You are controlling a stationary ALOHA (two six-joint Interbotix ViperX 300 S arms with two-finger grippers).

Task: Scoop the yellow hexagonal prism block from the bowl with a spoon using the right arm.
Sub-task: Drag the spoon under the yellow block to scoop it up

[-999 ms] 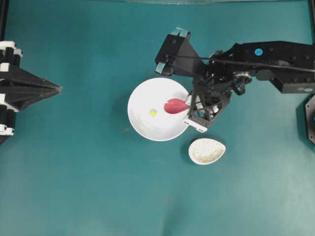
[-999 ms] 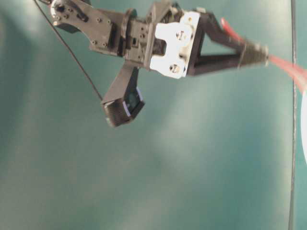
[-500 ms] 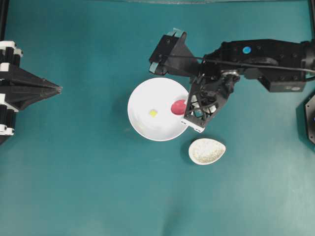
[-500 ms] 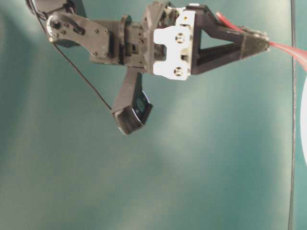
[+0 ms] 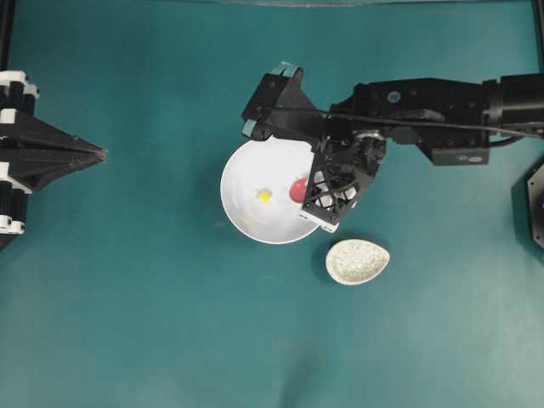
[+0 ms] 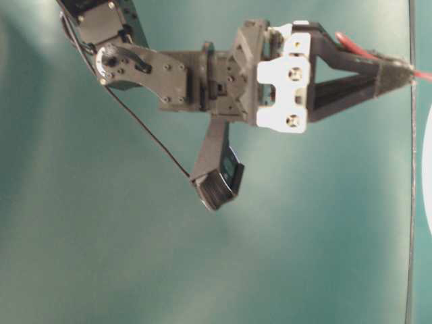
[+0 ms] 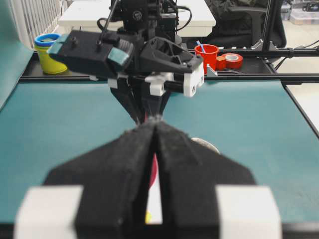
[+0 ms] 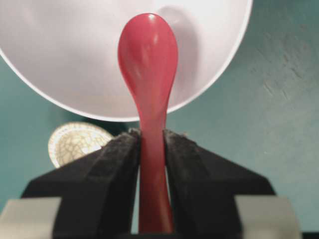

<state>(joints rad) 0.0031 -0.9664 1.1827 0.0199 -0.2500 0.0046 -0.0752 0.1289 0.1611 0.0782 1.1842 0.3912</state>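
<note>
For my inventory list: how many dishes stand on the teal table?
2. The large white bowl lies at the centre, under the spoon; the small speckled dish sits beside it, toward the lower right.

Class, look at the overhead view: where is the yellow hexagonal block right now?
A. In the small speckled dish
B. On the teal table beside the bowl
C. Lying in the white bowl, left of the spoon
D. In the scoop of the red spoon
C: the yellow hexagonal block lies on the floor of the white bowl, just left of the red spoon, which the right gripper holds.
</note>
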